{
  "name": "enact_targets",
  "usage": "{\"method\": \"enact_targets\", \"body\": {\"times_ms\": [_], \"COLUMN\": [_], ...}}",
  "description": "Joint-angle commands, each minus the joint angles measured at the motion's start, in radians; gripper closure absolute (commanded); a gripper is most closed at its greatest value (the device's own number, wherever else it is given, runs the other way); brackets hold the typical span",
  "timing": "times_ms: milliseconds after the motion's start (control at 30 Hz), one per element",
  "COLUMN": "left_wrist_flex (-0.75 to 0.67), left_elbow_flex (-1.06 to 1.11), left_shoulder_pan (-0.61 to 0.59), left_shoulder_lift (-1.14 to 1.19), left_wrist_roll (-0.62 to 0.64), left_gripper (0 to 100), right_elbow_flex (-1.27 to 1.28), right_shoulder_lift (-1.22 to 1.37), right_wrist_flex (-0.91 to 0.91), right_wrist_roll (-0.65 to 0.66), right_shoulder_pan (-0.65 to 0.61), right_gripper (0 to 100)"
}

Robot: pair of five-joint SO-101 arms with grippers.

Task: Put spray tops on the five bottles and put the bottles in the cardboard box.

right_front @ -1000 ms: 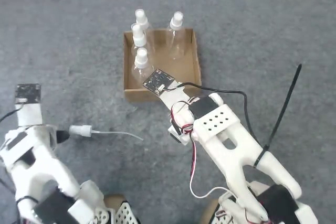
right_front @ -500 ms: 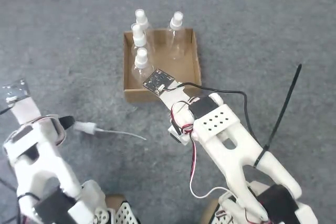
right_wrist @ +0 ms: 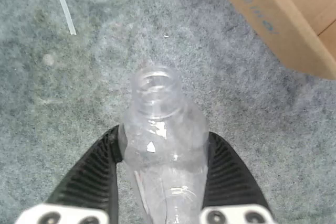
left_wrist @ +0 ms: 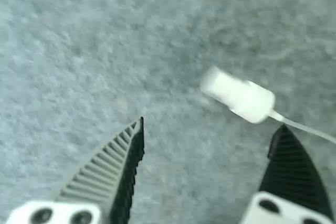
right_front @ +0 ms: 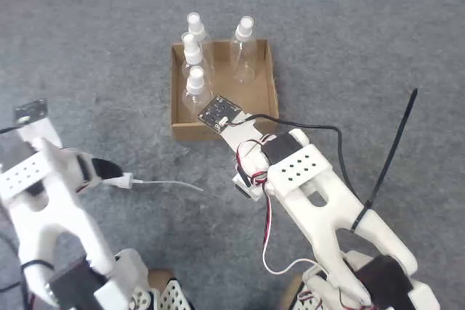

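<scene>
While the high view gives the layout, the wrist views add the detail. From above, the cardboard box (right_front: 270,85) sits mid-table with four capped bottles (right_front: 196,85) standing in it, three at one side and one at the other. The last spray top (right_front: 120,178) lies on the table (right_front: 363,49), well away from the box, with its thin tube (right_front: 171,184) trailing toward the right arm.

The left wrist view shows the left tool (left_wrist: 211,127) spread wide open over that top (left_wrist: 239,98). The top lies on its side, closer to one finger than the other, and nothing is gripping it. From above, the left tool (right_front: 105,170) is low at the top's head end. The left arm rises from the near-left corner, and its wrist bends over toward the middle.

The right wrist view shows the right tool (right_wrist: 163,136) clamped on the uncapped bottle (right_wrist: 157,93), neck open and pointing away from the tool. The box corner (right_wrist: 283,24) is close by, and the tube's end (right_wrist: 60,3) is off to the other side. From above, the right arm runs diagonally from the near-right corner, and its wrist reaches the box's near wall.

Materials: the table is covered in fuzzy grey carpet and the box is plain brown cardboard. The bottles are clear, rounded plastic and the tops are white cylinders. The fingers (left_wrist: 118,166) are black with ribbed inner faces, on white printed arms.
</scene>
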Motion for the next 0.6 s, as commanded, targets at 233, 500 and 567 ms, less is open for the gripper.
{"method": "enact_targets", "body": {"times_ms": [233,500,567], "left_wrist_flex": [-0.072,-0.325,-0.348], "left_elbow_flex": [0.058,0.220,0.236], "left_shoulder_pan": [0.206,0.206,0.206], "left_shoulder_lift": [-0.006,-0.006,-0.006], "left_wrist_roll": [0.535,0.644,0.661], "left_gripper": [64,64,64], "right_elbow_flex": [-0.052,-0.052,-0.052], "right_shoulder_lift": [-0.001,-0.001,-0.001], "right_wrist_flex": [-0.022,-0.021,-0.021], "right_wrist_roll": [-0.002,-0.002,-0.002], "right_shoulder_pan": [0.016,0.016,0.016], "right_gripper": [97.4,97.4,97.4]}}
